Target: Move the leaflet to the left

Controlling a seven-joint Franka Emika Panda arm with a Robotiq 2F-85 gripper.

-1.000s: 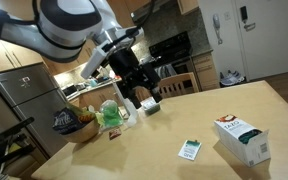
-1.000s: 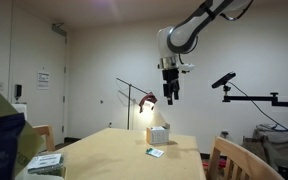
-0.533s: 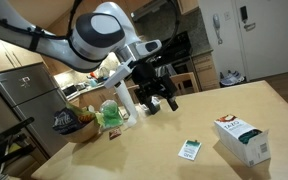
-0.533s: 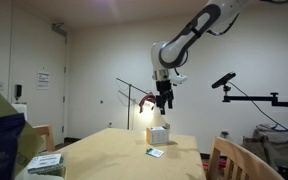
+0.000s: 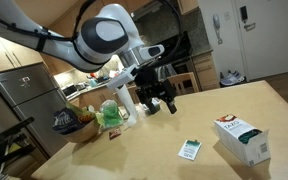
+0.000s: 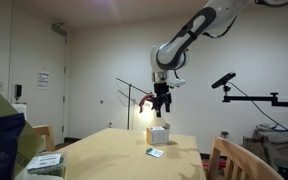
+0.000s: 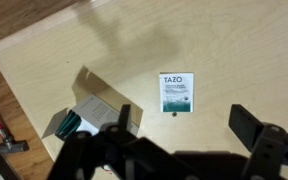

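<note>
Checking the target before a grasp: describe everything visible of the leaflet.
The leaflet is a small, thin rectangular card, white with "TAZO" printed on top and a green band below, paper by its look. It lies flat on the light wooden table, clear of the carton box. Nothing touches it; the open claw hangs above.

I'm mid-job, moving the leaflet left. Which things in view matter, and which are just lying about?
Job:
- leaflet, flat on the table
- gripper, open, off the table

Lying about:
- white-and-green carton box
- green bag
</note>
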